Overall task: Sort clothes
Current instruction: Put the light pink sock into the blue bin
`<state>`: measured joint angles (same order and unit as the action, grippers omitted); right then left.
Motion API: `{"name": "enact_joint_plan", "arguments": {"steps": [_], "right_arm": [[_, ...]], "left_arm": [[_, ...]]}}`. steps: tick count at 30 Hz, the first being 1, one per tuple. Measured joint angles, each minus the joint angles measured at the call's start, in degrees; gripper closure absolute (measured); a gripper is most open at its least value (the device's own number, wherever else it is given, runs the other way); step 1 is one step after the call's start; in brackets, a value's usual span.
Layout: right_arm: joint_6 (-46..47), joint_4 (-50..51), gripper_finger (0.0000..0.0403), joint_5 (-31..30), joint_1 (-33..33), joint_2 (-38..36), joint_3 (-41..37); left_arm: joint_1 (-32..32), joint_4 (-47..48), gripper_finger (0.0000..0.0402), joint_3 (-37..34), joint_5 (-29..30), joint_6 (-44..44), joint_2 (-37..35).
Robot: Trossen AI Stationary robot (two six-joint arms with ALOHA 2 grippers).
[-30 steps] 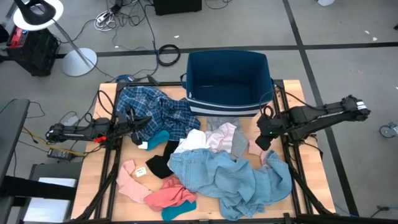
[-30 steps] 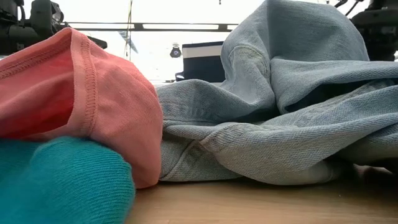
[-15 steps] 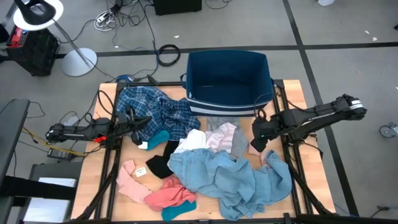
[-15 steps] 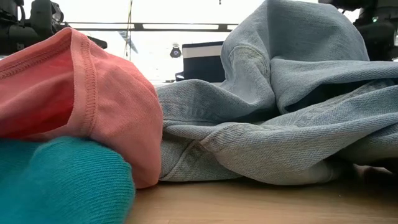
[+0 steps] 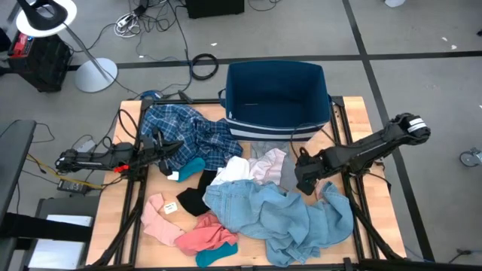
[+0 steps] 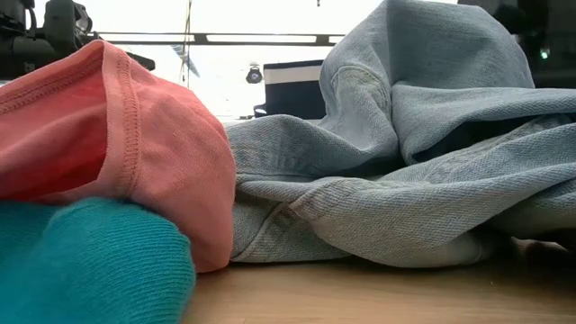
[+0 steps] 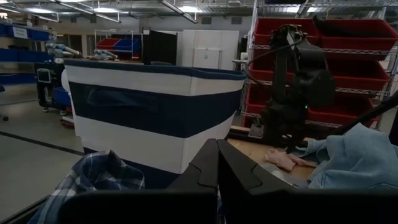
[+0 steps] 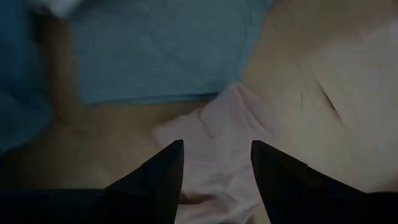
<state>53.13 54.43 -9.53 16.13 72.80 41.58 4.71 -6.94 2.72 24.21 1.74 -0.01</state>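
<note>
The light blue garment (image 5: 279, 214) sprawls across the tabletop (image 5: 105, 226) just below and to the left of my right end effector (image 5: 304, 181). The blue plaid shirt (image 5: 184, 135) bunches right ahead of my left end effector (image 5: 167, 148), fingers pressed together, gripping nothing. My right end effector hangs over a pale pink piece (image 8: 217, 168), fingers (image 8: 163, 171) spread apart, nothing between them but that cloth beneath.
</note>
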Motion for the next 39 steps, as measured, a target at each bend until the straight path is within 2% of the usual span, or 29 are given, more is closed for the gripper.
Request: {"name": "enact_joint_plan", "arguments": {"steps": [6,9,11,15,16,20,24,30,39], "right_arm": [[2.18,-7.19,0.0218,0.39,1.02,1.97,-5.23],[2.73,-9.48,0.0234,0.37,1.02,2.75,-7.08],[2.83,-9.70,0.0267,0.34,1.02,2.98,-7.51],[2.75,-9.59,0.0370,0.19,1.02,2.58,-7.65],[2.73,-9.54,0.0385,0.21,1.02,2.21,-7.67],[4.19,-6.90,0.0385,0.56,1.02,0.64,-6.43],[4.24,0.23,0.0396,0.53,1.06,-0.88,-2.13],[4.24,14.03,0.0398,-2.53,1.06,-1.47,7.78],[4.05,28.68,0.0399,-7.92,1.14,-1.47,22.12]], "left_arm": [[0.00,0.01,0.0396,0.00,0.01,0.00,0.00],[0.00,0.02,0.0396,0.00,0.00,0.00,0.00],[-0.02,0.02,0.0396,0.00,0.02,0.00,0.00],[-0.02,0.02,0.0396,0.00,0.01,0.00,0.00],[-0.02,0.02,0.0396,0.00,0.02,0.00,0.00],[0.00,0.02,0.0396,0.00,0.02,0.00,0.00],[-0.01,0.02,0.0396,0.00,0.01,0.00,0.00],[0.00,0.02,0.0396,0.00,0.00,0.00,0.00],[0.00,0.01,0.0396,0.00,0.01,0.00,0.00]]}}
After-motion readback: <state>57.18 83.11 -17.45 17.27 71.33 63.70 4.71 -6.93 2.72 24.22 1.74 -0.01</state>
